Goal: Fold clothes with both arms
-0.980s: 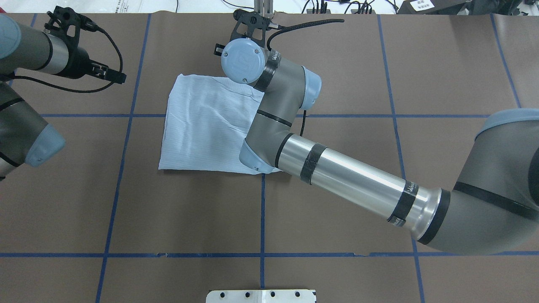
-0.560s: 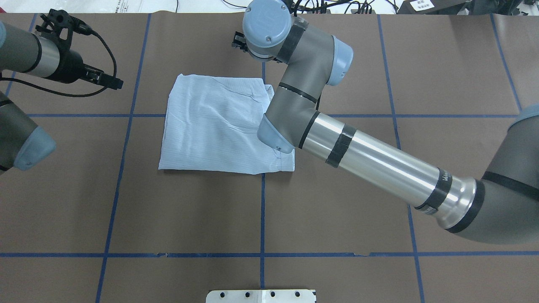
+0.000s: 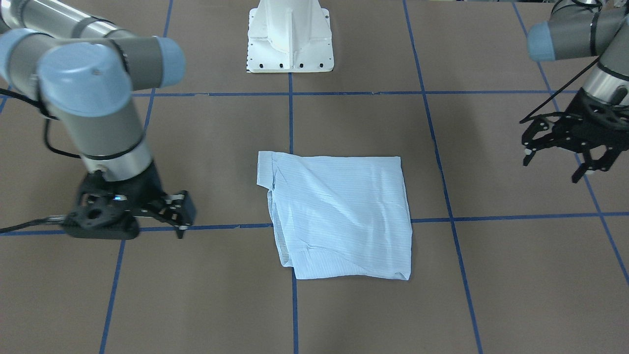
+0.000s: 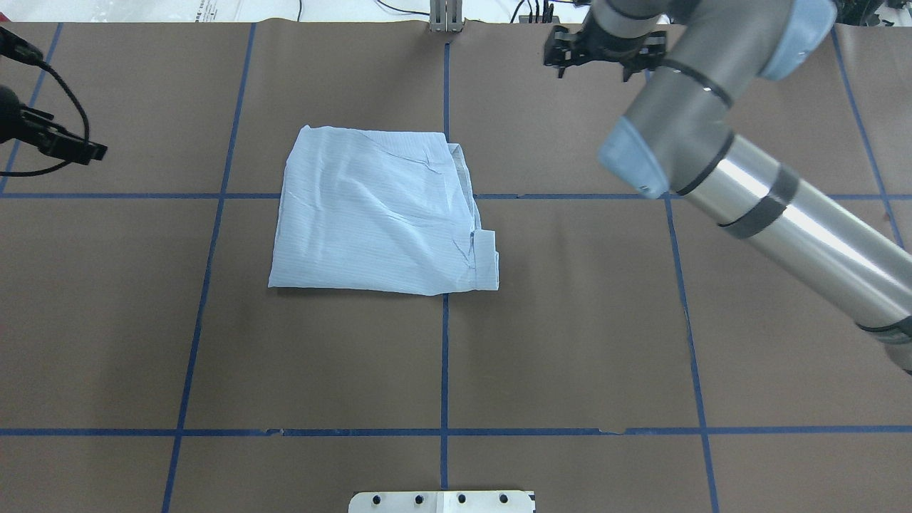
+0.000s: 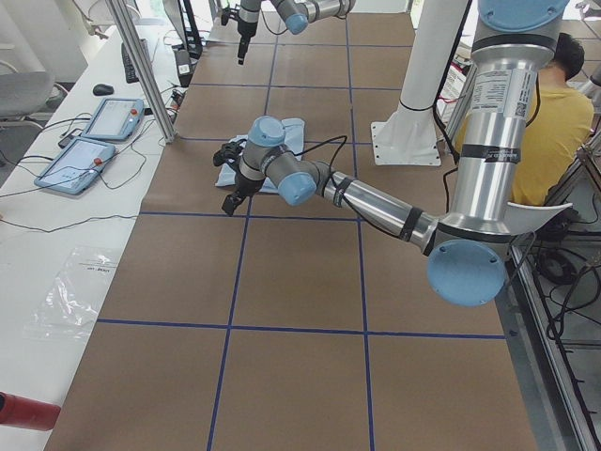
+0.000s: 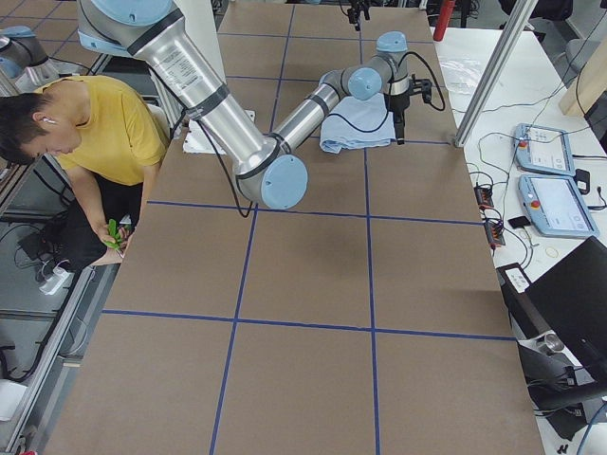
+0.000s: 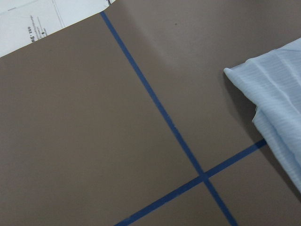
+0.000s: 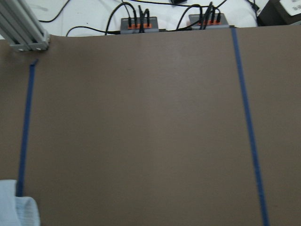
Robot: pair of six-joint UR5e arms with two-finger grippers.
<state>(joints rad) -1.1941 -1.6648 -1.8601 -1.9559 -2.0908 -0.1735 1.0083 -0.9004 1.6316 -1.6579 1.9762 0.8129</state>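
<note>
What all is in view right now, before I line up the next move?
shirt: one, light blue, folded, lying flat mid-table, touched by neither gripper.
table: one, brown cover, under everything.
tape lines: several, blue, a grid across the table.
base: one, white, at the table's robot-side edge.
tablets: two, grey-blue, on the white side bench.
person: one, yellow top, beside the table near the robot.
left arm: one, silver-grey with light-blue caps, out to the shirt's left.
left gripper: one, black, open, empty.
right arm: one, same colours, out to the shirt's right.
right gripper: one, black, open, empty, near the far edge.
</note>
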